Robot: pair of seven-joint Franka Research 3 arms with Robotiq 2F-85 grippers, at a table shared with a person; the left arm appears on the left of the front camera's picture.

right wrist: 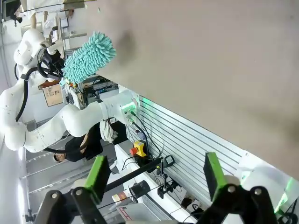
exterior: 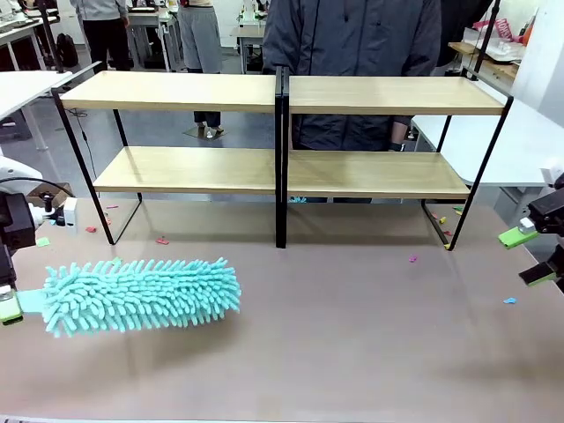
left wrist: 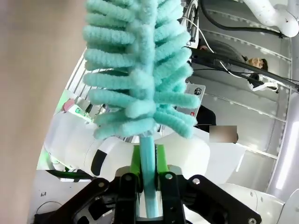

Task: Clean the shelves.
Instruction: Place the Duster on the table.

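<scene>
A fluffy teal duster (exterior: 141, 295) is held above the brown table at the front left, its head pointing right. My left gripper (exterior: 9, 304) is at the far left edge, at the duster's handle. In the left wrist view the green pads of the left gripper (left wrist: 148, 154) sit tight against both sides of the teal handle, with the duster (left wrist: 140, 70) head rising above. The shelves (exterior: 282, 92), two tiers of light wood on a black frame, stand across the back of the table. My right gripper (exterior: 529, 256) hovers at the right edge, open; its own view shows the right gripper (right wrist: 156, 172) wide apart and empty.
A person (exterior: 352, 53) in a dark jacket stands right behind the shelves. Small coloured scraps (exterior: 162, 240) lie on the table near the shelf feet, and others at the right (exterior: 509, 300). White tables (exterior: 493, 141) flank the shelves. The duster (right wrist: 88, 56) also appears far off in the right wrist view.
</scene>
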